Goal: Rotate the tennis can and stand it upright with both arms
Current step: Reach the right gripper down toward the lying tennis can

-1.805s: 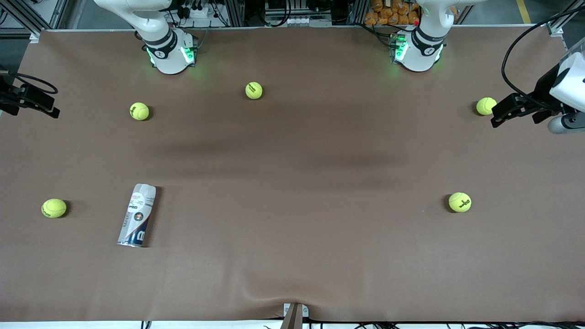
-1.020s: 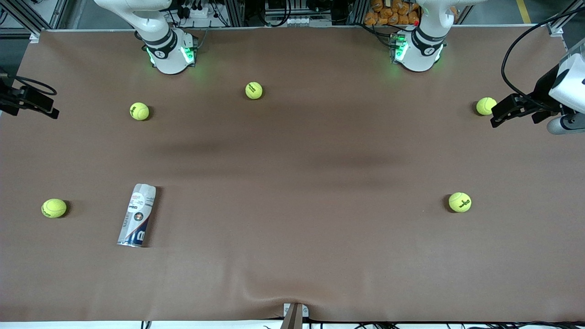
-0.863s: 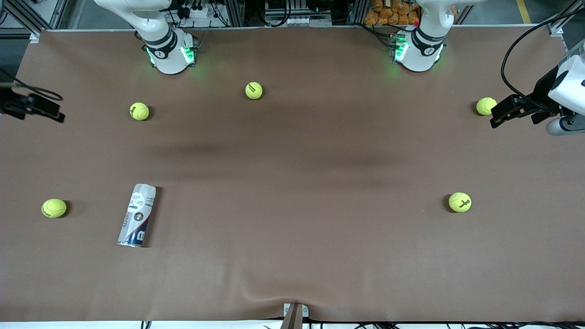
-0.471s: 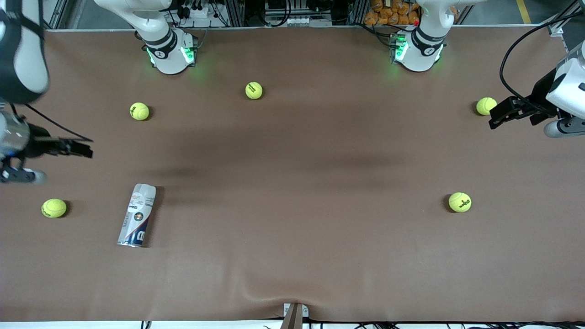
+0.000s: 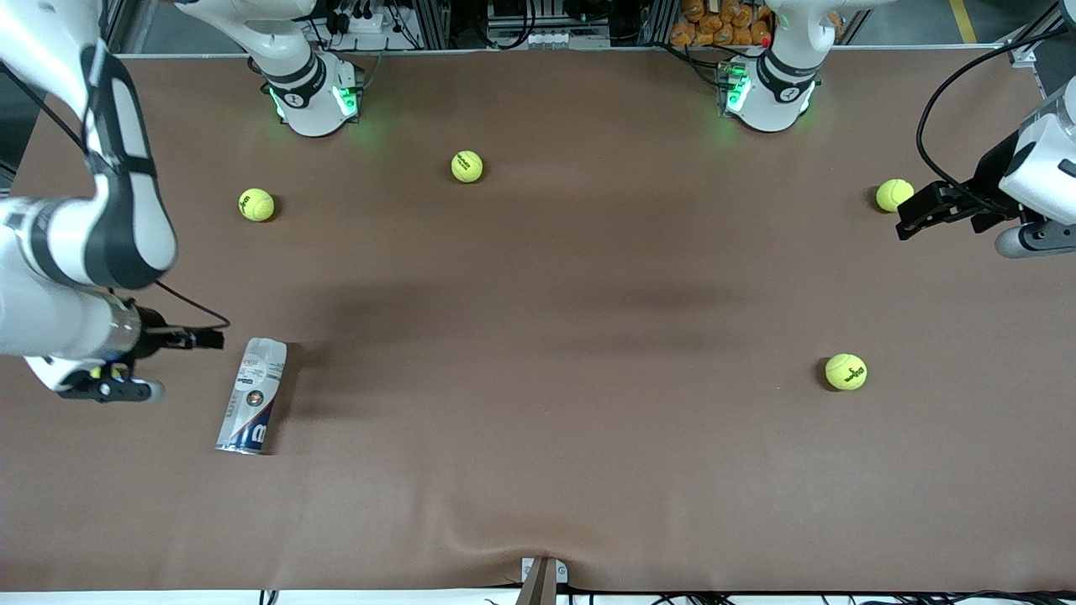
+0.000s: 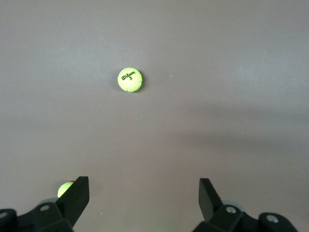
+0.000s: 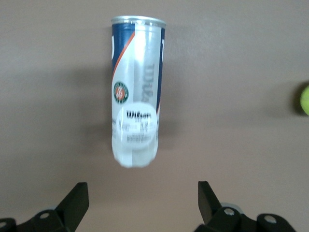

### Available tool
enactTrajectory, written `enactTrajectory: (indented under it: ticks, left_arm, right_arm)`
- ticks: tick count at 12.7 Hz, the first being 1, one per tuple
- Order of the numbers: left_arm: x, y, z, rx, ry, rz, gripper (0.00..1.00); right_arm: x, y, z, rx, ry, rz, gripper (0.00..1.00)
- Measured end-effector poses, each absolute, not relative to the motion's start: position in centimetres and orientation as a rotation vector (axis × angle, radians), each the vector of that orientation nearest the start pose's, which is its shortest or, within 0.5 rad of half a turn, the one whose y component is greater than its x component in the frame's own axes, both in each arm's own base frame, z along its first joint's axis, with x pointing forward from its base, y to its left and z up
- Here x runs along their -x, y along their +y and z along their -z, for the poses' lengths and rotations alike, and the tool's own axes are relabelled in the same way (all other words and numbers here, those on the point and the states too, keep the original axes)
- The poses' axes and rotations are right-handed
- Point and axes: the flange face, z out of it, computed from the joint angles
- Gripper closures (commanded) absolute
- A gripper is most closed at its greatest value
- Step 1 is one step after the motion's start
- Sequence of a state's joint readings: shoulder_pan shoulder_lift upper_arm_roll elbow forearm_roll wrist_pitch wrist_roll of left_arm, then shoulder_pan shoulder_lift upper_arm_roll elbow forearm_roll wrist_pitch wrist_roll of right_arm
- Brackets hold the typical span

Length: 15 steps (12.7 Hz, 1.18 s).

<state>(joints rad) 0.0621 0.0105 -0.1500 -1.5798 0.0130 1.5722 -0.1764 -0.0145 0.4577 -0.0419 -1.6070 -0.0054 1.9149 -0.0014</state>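
Tennis can lying flat toward the right arm's end of the table; both grippers empty.

The tennis can (image 5: pixel 252 396) rests on its side on the brown table (image 5: pixel 538 470), long axis nearly toward the front camera, silvery rim nearest it. Its label reads "Wilson"; whether anything is inside cannot be told. The right gripper (image 5: pixel 210 339) hangs just beside the can's clear end, fingers (image 7: pixel 77 198) spread wide. The left gripper (image 5: pixel 912 220), also wide open, hovers near a tennis ball (image 5: pixel 893 195); another ball (image 6: pixel 130 79) reads "Wilson 3".
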Motion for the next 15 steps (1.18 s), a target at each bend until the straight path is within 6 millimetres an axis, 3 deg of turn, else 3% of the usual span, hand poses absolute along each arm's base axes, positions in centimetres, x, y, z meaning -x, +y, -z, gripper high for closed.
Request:
enactTrajectory:
  ticks: [7, 15]
  left_arm:
    - [-55.6, -4.8, -61.3, 3.125, -0.137, -0.03, 0.0]
    - [-55.7, -4.9, -61.0, 3.125, -0.133, -0.034, 0.0]
  right_arm:
    - [-67.9, -3.3, -25.1, 3.115, 0.12, -0.19, 0.0]
    - [-67.9, -3.2, -19.2, 3.116, 0.124, -0.197, 0.0]
